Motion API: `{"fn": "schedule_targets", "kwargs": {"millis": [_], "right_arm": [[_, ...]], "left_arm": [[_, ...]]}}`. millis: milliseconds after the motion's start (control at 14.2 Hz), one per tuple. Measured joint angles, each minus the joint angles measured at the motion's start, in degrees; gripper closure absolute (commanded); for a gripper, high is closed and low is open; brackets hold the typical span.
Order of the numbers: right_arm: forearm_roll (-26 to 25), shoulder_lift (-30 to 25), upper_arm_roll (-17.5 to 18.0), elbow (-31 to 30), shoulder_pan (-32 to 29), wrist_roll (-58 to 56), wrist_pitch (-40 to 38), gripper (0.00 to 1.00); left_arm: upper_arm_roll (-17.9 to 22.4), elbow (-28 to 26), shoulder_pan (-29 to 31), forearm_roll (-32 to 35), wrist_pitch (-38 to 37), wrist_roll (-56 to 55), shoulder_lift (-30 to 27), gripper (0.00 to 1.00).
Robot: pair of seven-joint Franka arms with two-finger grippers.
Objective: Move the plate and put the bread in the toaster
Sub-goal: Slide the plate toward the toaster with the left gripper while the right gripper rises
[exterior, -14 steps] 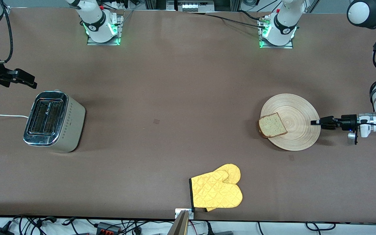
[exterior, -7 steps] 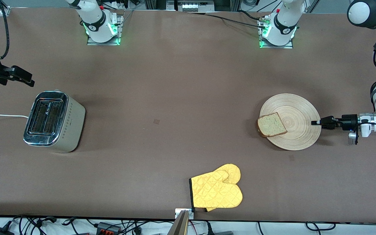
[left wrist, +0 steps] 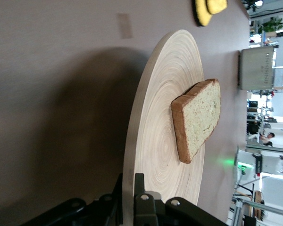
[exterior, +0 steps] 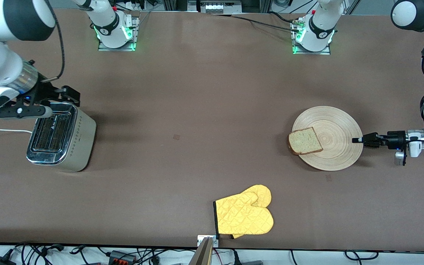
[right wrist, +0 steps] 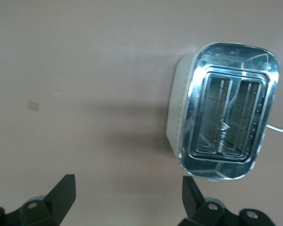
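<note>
Left gripper [exterior: 356, 140] clenched on the rim of the plate [exterior: 335, 127] at the plate's 3 o'clock edge in the front view; fingers [left wrist: 140, 197] pinch the wood. Bread [exterior: 305, 141] lies on the plate at its 9 o'clock rim, overhanging slightly. Right gripper [right wrist: 127, 197] spread wide, holding nothing, above the toaster [exterior: 62, 137] at its 12 o'clock end.

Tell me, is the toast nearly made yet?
Not yet. Nothing is finished: the bread still lies on the plate, and the toaster slots are empty. Right now the left gripper is shut on the plate's rim, ready to move it. The right gripper hangs open over the toaster. Moving the plate and putting the bread in are both left.
</note>
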Motion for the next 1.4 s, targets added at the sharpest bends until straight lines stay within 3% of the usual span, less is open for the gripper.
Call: {"fn": "schedule_targets", "kwargs": {"millis": [351,632,1053,1404], "right_arm": [[0.0,3.0,0.0,-0.1,0.9,0.5,4.3,0.0],[0.0,5.0,0.0,0.0,2.0,0.5,6.3,0.0],[0.1,5.0,-0.2,0.0,2.0,0.6,6.3,0.0],[0.1,5.2,-0.2,0.0,2.1,0.6,6.2,0.0]], "left_arm": [[-5.9,1.5,-1.6,-0.6,-3.4,-3.7,-0.1,0.99],[-7.5,1.4,-8.8,-3.4,-1.6,-8.2,-0.1,0.99],[-8.2,-3.0,-22.1,-14.9,13.1,-9.2,0.2,0.99],[-12.4,-8.3,-30.2,-27.0,29.4,-9.1,0.3,0.99]]}}
